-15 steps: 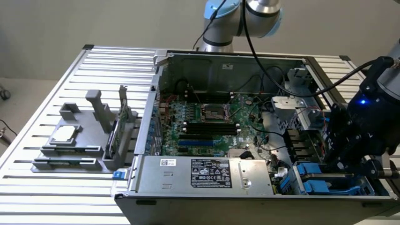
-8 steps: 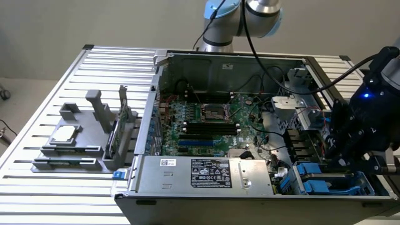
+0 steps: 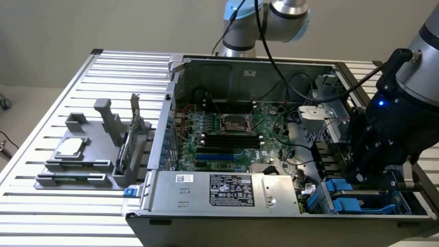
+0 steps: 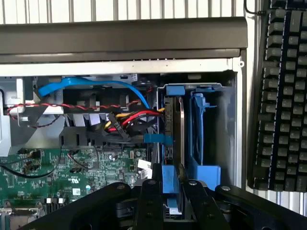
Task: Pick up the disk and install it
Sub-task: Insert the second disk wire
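Observation:
The disk [image 4: 181,136] stands on edge in the drive bay at the corner of the open computer case [image 3: 175,103]. I see it edge-on, a thin grey slab framed by blue carrier rails. My gripper [image 4: 171,184] is part open around the disk's near blue end, one black finger [image 4: 149,196] on each side. In the exterior view the gripper [image 3: 373,177] reaches down into the case's near corner on that view's right. Blue carrier parts [image 3: 341,189] show just beside it, and the arm hides most of the disk there.
A second blue carrier [image 4: 202,129] stands right beside the disk. Red, yellow and blue cables [image 4: 127,120] crowd the bay's other side, above the motherboard [image 3: 226,134]. A grey power-supply box [image 3: 230,190] fills the case's front. A parts tray [image 3: 75,172] holds a processor chip [image 3: 71,147]. A keyboard [image 4: 283,96] lies outside the case.

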You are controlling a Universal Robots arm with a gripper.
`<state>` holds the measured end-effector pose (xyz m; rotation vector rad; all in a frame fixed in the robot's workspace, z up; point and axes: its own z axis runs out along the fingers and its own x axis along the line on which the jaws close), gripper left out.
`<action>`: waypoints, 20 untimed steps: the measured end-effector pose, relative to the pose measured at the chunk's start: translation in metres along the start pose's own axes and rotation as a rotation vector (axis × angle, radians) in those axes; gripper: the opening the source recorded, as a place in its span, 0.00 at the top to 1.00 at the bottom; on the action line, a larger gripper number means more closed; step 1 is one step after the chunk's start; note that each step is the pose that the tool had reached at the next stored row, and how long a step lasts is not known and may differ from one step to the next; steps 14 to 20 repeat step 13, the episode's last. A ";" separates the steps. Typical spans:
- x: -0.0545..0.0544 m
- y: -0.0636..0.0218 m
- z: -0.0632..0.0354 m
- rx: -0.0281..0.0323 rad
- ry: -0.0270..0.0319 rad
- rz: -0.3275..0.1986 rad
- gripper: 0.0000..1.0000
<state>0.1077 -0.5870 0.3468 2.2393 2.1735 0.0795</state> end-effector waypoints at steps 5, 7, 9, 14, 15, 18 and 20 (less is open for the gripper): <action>0.000 -0.0120 -0.0019 0.0001 0.0000 -0.002 0.89; 0.000 -0.0133 -0.0019 0.0001 0.0004 -0.003 0.89; 0.000 -0.0133 -0.0019 0.0001 0.0005 -0.003 0.89; 0.000 -0.0134 -0.0020 0.0001 0.0003 -0.003 0.89; 0.000 -0.0134 -0.0020 0.0001 0.0003 -0.003 0.89; 0.000 -0.0134 -0.0020 0.0001 0.0003 -0.003 0.89; 0.000 -0.0134 -0.0020 0.0001 0.0003 -0.003 0.89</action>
